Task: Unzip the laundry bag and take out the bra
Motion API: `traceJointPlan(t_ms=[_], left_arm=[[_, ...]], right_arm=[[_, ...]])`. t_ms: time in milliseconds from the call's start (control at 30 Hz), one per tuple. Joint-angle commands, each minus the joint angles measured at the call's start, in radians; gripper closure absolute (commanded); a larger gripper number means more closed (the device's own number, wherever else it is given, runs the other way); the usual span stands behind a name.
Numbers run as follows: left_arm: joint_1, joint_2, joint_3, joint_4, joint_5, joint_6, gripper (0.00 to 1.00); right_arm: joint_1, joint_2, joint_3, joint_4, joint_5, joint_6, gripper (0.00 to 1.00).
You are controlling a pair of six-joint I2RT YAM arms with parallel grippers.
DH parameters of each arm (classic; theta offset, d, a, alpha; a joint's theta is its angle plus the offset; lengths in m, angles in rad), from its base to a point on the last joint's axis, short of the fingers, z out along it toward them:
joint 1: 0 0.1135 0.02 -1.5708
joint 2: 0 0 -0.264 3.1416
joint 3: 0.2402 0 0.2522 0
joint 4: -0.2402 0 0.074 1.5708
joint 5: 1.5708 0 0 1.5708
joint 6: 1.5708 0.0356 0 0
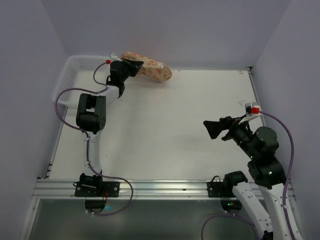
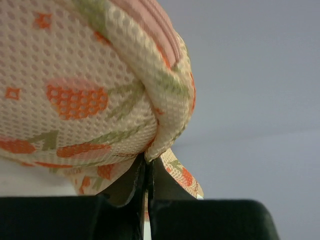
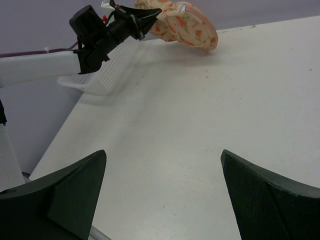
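A white table fills the space, closed in by pale lavender-grey walls on three sides, with a metal rail along its near edge where the two arm bases are bolted. A white plastic lattice basket sits in the far left corner.

The laundry bag is held in the air over the far edge of the table, just right of the basket and close to the back wall. It is an oval padded pouch of cream mesh fabric printed with orange berries and green leaves, with a pink trim along its seam. From the right wrist view, its right end hangs above the table while its left end is raised at the left gripper.

The left gripper reaches out over the far left of the table and is clamped tight on the bag. The left wrist view shows the two black fingers pressed together, pinching a fold of the printed fabric at the bag's edge.

The right gripper hovers above the right half of the table, well apart from the bag and pointing towards it. Its jaws are spread wide and hold nothing; between them only bare tabletop shows.
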Motion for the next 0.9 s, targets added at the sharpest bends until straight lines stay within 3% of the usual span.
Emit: traceJointPlan(t_ms=[0,200,333,433,467,500,533,600,667,800,867], left_arm=[[-0.094,-0.183,-0.071,0.119,0.191,0.017,1.00],[-0.270,-0.330,-0.277,0.168,0.370,0.074,1.00],[-0.370,-0.385,-0.470,0.331,0.427,0.083,1.00],[-0.409,-0.436,-0.686,0.415,0.414,0.080,0.84],[-0.409,-0.454,-0.746,0.423,0.398,0.079,0.65],[-0.407,-0.494,-0.875,0.444,0.362,0.075,0.55],[-0.406,-0.517,-0.939,0.445,0.343,0.078,0.35],[-0.403,-0.612,-1.086,0.378,0.282,0.095,0.19],[-0.403,-0.686,-1.136,0.272,0.251,0.133,0.13],[-0.406,-0.932,-1.164,-0.134,0.107,0.288,0.09],[-0.406,-0.990,-1.142,-0.242,0.062,0.350,0.09]], right_arm=[[0.003,-0.038,0.036,-0.030,0.014,-0.014,0.01],[0.003,-0.116,0.022,-0.062,0.087,0.020,0.01],[0.001,-0.153,0.001,-0.078,0.091,0.017,0.01],[0.003,-0.173,-0.038,-0.073,0.056,0.008,0.01],[0.003,-0.173,-0.051,-0.064,0.050,0.011,0.01],[0.003,-0.168,-0.080,-0.053,0.050,0.020,0.01],[0.003,-0.159,-0.093,-0.044,0.047,0.035,0.01],[0.003,-0.110,-0.122,-0.026,0.006,0.046,0.01],[0.003,-0.062,-0.134,-0.012,-0.045,0.063,0.01],[0.013,0.053,-0.173,0.010,-0.073,0.071,0.01],[0.027,0.077,-0.194,0.026,-0.056,0.075,0.01]])
